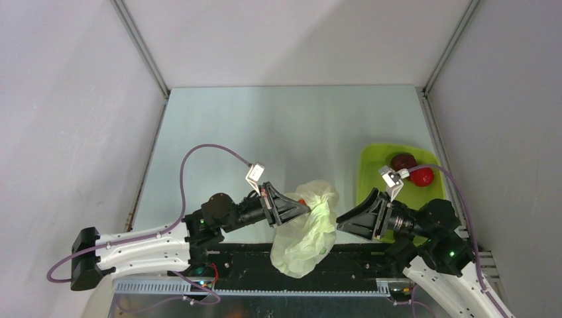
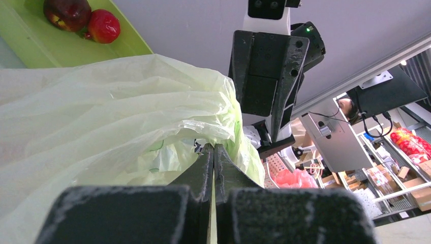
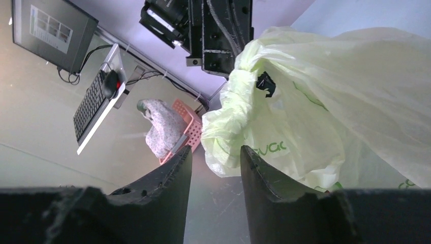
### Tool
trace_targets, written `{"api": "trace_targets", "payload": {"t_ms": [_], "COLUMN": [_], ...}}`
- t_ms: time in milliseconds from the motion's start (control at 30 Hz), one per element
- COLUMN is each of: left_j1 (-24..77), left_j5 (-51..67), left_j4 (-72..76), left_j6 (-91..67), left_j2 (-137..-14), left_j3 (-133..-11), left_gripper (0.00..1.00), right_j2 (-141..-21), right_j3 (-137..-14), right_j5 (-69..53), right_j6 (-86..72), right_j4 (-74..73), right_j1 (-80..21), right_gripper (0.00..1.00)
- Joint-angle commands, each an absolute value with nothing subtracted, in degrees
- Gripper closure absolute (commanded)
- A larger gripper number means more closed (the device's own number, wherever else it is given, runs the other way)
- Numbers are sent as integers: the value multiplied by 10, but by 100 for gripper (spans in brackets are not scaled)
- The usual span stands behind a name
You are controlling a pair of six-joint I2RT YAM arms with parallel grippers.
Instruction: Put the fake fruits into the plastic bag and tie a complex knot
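**Bag [image 1: 306, 232] pinched on one side, other side free**

We see one bag, held up in the air above the middle of the near edge of the table [image 1: 265, 132]. The left gripper [image 2: 214, 148] is clenched on a pinch of the bag's rim. The right gripper [image 3: 213, 155] has its fingers apart, with a fold of film just in front of them, and it grasps nothing.

The film is thin, light and limp. We judge that it will crumple and slide rather than keep a shape, so the mouth will sag shut unless both sides are held. The best hold for the free gripper looks like a gathered pinch of rim opposite the left one, several layers thick.

One green tray [image 1: 374, 169] sits against the right edge. It carries a dark maroon fruit [image 1: 403, 161] and a red fruit [image 1: 422, 176], touching each other. Both look glossy and round, so they will likely roll or slip; we would grip them across the widest part. A small reddish spot shows at the bag's mouth, but we cannot tell what it is. We see no knot.
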State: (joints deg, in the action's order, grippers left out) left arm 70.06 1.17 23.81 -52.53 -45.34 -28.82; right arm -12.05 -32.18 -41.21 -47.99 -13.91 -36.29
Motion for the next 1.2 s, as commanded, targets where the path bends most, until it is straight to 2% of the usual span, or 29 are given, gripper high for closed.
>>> {"api": "trace_targets", "payload": {"t_ms": [0, 200, 367, 633, 867, 933, 1000, 1067, 1167], "left_j1": [700, 700, 701, 700, 700, 700, 700, 700, 700], "left_j5": [2, 2, 2, 3, 2, 2, -7, -25, -73], "left_j4": [248, 247, 246, 245, 245, 245, 244, 234, 179], "left_j6": [-516, -516, -516, -516, -515, -515, -512, -506, -490], "left_j2": [-451, -450, -449, -444, -440, -439, -434, -421, -383], "left_j3": [-300, -301, -301, -299, -298, -298, -297, -292, -292], "left_gripper": [100, 100, 100, 100, 100, 100, 100, 100, 100], "right_j2": [-135, -153, -170, -176, -202, -211, -213, -209, -194], "right_j3": [-356, -355, -355, -355, -355, -355, -355, -355, -355], "right_j5": [-372, -252, -183, -146, -154, -155, -153, -143, -119], "right_j6": [-480, -453, -434, -426, -422, -420, -417, -416, -414], "right_j4": [-148, -171, -174, -169, -131, -126, -126, -141, -169], "right_j1": [-405, -519, -597, -615, -618, -620, -620, -620, -620], "right_gripper": [57, 59, 56, 49, 49, 55, 73, 95, 100]}}
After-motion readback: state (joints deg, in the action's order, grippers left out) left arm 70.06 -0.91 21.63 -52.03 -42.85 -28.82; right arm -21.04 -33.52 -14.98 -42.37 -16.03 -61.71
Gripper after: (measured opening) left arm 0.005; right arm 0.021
